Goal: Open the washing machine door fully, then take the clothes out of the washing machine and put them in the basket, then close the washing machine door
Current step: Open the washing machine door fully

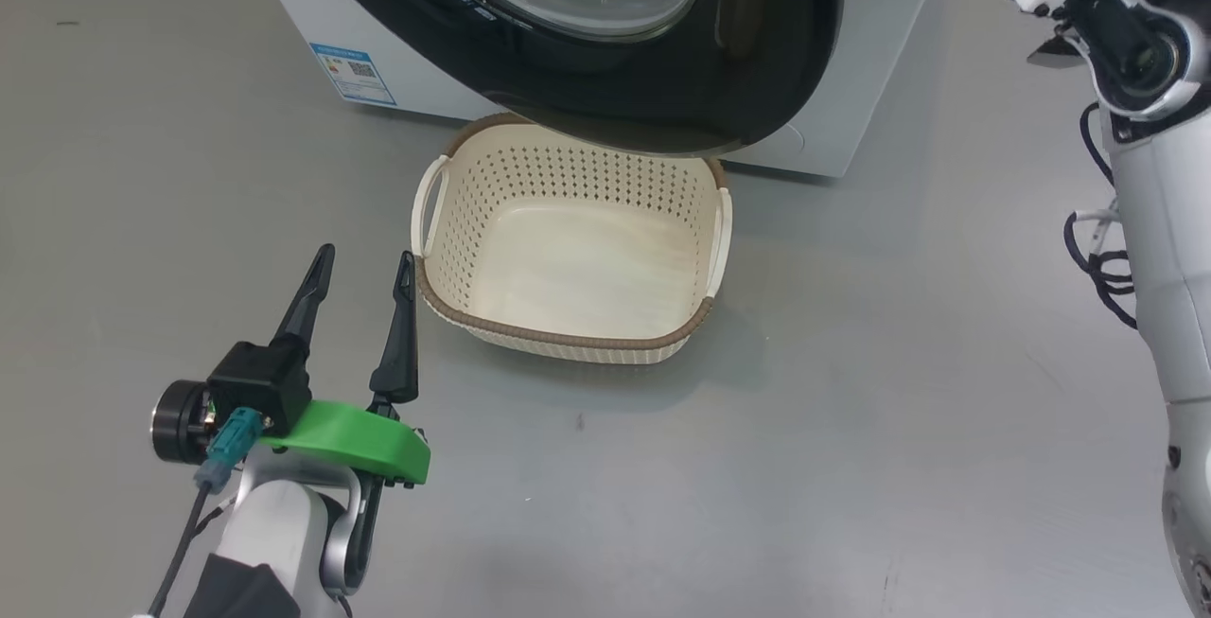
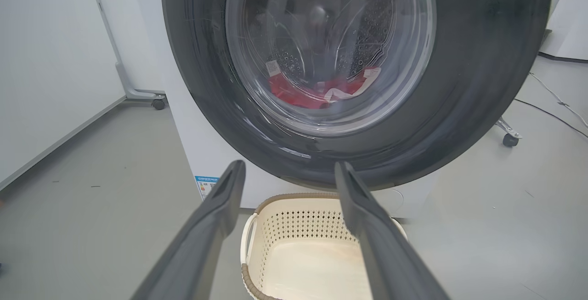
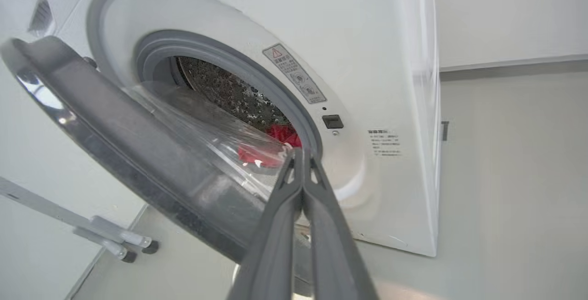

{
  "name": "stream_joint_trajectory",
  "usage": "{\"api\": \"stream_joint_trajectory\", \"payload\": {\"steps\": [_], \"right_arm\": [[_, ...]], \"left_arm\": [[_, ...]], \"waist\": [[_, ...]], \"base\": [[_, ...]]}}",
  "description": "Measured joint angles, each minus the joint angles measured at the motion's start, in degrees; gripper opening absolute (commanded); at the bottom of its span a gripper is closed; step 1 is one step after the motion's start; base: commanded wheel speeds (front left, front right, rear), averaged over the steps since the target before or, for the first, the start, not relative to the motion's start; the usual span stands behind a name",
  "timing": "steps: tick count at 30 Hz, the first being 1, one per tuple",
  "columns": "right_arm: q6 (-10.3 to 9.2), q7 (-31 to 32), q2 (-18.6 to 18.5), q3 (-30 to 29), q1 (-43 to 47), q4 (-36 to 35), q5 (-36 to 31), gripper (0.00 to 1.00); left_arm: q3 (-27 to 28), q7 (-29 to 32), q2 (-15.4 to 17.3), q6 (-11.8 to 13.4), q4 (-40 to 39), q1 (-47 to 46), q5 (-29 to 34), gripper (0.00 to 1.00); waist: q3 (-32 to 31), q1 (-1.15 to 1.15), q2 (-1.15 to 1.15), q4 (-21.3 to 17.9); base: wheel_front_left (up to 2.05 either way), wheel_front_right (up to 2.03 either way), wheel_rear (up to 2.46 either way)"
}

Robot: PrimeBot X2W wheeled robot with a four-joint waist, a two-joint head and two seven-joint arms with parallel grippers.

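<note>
Washing machine door (image 1: pixel 785 50): ajar, lower rim overhanging back edge of basket (image 1: pixel 568 342).
Clothes (image 2: pixel 298 99): red, inside drum.
Left fingers (image 1: pixel 305 301): spread, empty, beside basket's left rim.
Right fingers (image 3: pixel 275 226): pressed together, empty, tips before door gap.
Floor (image 1: pixel 899 410): wide around basket.

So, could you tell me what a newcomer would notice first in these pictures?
The big black-rimmed washing machine door hangs partly open above the far edge of the empty cream basket. Through it, red clothes show in the drum. The left pincer stands open just left of the basket.
</note>
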Motion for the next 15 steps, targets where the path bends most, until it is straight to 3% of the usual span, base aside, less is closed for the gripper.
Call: {"api": "stream_joint_trajectory", "payload": {"steps": [7,15], "right_arm": [[-0.05,-7.33,-2.88,7.57,6.07,-6.01,-6.04,0.00],[-0.05,-15.60,-4.85,11.00,14.49,-8.45,-9.60,0.00]], "left_arm": [[1.04,0.00,0.05,0.46,0.11,1.99,0.94,1.00],[2.58,0.00,0.68,0.85,0.05,4.85,1.13,1.00]], "waist": [[-3.13,0.00,0.00,-1.84],[-6.58,0.00,0.00,-4.07]], "base": [[0.00,0.00,0.00],[0.00,0.00,0.00]]}}
